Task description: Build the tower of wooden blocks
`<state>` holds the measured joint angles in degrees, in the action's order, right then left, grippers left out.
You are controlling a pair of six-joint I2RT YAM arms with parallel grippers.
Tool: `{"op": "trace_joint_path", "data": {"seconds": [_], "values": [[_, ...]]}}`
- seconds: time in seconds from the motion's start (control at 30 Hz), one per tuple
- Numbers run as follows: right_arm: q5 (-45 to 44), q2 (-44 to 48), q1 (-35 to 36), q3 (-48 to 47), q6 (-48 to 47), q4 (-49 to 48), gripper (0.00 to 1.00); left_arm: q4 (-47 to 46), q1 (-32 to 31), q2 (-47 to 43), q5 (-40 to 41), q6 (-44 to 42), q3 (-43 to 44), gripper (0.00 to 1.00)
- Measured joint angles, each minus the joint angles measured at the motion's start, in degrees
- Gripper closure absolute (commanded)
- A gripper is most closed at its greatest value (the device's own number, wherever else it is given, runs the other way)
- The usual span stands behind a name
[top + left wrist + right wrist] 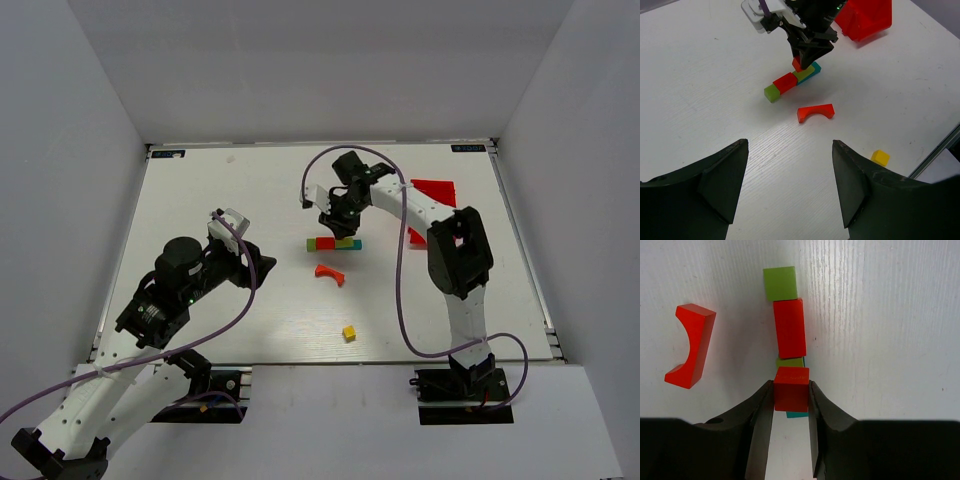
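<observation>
The right gripper clamps a small red cube of painted wood just above a row lying on the white, faintly grained table. The row runs from a lime cube through a red bar to an olive block overlapping a teal block. A red arch lies flat beside the row. The left gripper hovers high with its fingers apart and empty. A yellow cube near the front edge and a glossy red plastic bin at the back show from overhead and the left wrist only. The corner stickers are too small to read.
</observation>
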<state>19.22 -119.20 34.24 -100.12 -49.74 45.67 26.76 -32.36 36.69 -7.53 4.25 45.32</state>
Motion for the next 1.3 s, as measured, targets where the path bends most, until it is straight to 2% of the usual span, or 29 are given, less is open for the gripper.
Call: {"op": "trace_joint_path", "data": {"seconds": [0.3,1.3], "values": [[0.1,-3.2,1.0,-5.6,-3.8,4.1,0.78,0.0,0.0,0.0,0.0,0.0,0.0,0.22],[-0.3,-7.7,2.3,-10.5,-7.7,9.0,0.76,0.0,0.0,0.0,0.0,0.0,0.0,0.22]]}}
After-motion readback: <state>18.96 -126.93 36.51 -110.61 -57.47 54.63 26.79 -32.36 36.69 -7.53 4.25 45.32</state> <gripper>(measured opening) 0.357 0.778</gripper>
